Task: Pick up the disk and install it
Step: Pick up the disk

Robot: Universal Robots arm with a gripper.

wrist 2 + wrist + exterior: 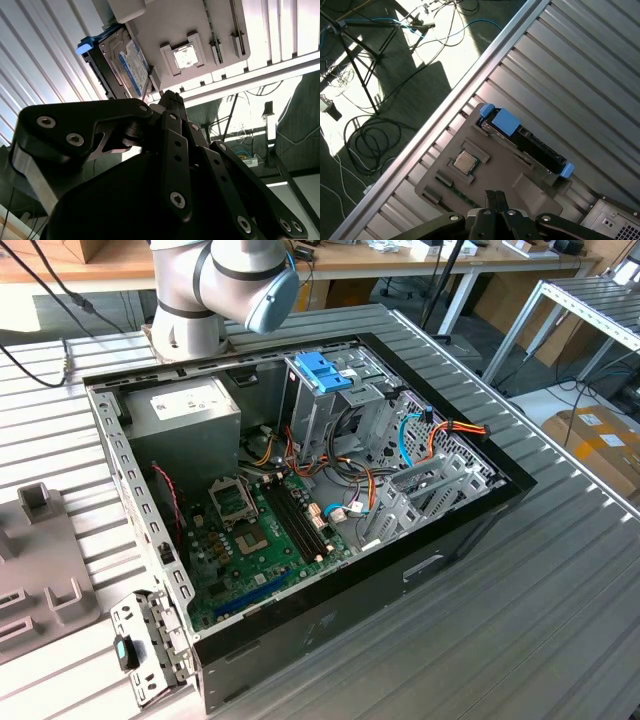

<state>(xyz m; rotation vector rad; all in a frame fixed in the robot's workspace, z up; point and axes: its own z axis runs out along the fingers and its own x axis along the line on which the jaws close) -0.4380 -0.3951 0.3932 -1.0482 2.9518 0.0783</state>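
the disk (530, 142) stands on its long edge in a slot at the rim of a grey holder plate (490, 172), which lies flat on the ribbed metal table (580, 75). near the middle of the first wrist view it runs on a slant as a narrow dark bar, with a broad blue plastic tab at one end and a smaller blue tab at the other. in the second wrist view the disk (131, 66) shows its flat face: silver-grey metal with a white-and-blue label, a dark rail along the edge and a blue tab at one corner.
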